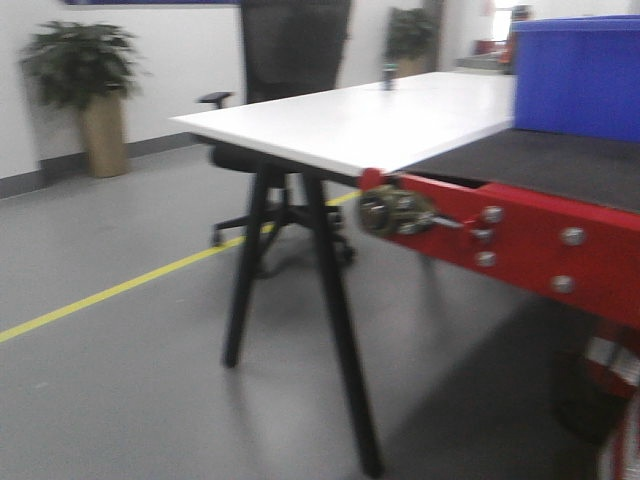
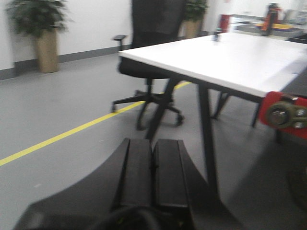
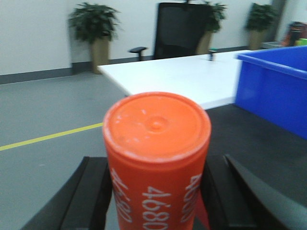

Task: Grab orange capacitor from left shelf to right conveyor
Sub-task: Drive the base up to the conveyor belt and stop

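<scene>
The orange capacitor (image 3: 157, 158) with white "4680" print fills the right wrist view, held between the two black fingers (image 3: 93, 194) of my right gripper (image 3: 156, 191), which is shut on it. It hangs over the floor just left of the right conveyor's dark belt (image 3: 249, 143). The belt (image 1: 540, 160) with its red front edge (image 1: 530, 240) also shows in the front view at the right. My left gripper (image 2: 153, 165) is shut and empty, over the grey floor. The left shelf is out of view.
A white table (image 1: 370, 125) on black legs abuts the conveyor's left end. A blue plastic bin (image 1: 580, 75) stands on the belt. A black office chair (image 1: 290, 60) sits behind the table. A yellow line (image 1: 120, 290) crosses the floor. Potted plants (image 1: 90, 90) line the wall.
</scene>
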Motion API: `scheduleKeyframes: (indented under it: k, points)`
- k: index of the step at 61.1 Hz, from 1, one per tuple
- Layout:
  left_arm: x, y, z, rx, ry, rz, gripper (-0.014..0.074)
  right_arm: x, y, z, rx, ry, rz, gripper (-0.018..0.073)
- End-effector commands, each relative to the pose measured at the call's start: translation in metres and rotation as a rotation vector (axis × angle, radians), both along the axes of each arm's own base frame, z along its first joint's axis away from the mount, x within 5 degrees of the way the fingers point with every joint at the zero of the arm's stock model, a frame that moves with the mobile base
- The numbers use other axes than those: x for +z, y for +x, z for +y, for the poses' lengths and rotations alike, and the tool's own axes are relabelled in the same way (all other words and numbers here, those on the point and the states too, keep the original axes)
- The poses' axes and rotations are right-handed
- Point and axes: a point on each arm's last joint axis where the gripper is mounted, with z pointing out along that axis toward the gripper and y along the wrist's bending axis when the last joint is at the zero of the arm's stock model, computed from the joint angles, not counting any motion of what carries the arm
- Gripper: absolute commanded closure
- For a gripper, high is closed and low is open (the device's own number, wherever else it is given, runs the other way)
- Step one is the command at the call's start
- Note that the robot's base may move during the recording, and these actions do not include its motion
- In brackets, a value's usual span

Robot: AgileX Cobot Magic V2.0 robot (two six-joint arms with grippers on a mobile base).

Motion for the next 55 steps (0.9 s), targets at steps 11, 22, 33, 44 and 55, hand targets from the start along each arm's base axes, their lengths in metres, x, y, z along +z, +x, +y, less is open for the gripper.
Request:
scheduleKeyframes:
  k: [11,22,33,44,55]
  points:
    - [0.0098,-0.0011,0.0007,0.006,-0.017,-0.100,0.0723,0.0162,-0.0009,-0.0004,-0.005,0.009,-0.102,0.0447]
    - [0.0098,-0.0011,0.0007,0.006,-0.017,-0.100,0.0723,0.0162,-0.0009,-0.0004,-0.005,0.009,-0.102,0.0447]
    - [0.0098,-0.0011,0.0007,0.006,-0.017,-0.100,0.0723,0.0162,-0.0009,-0.0004,-0.005,0.009,-0.102,0.0447]
    - [0.0098,-0.0011,0.0007,0.006,-0.017,-0.100,0.0723,0.0162,-0.0009,-0.0004,-0.005,0.009,-0.102,0.0447]
    - [0.0098,-0.0011,0.0007,0.006,-0.017,-0.100,0.0723,0.0162,-0.0009,-0.0004,-0.005,0.009,-0.102,0.0447]
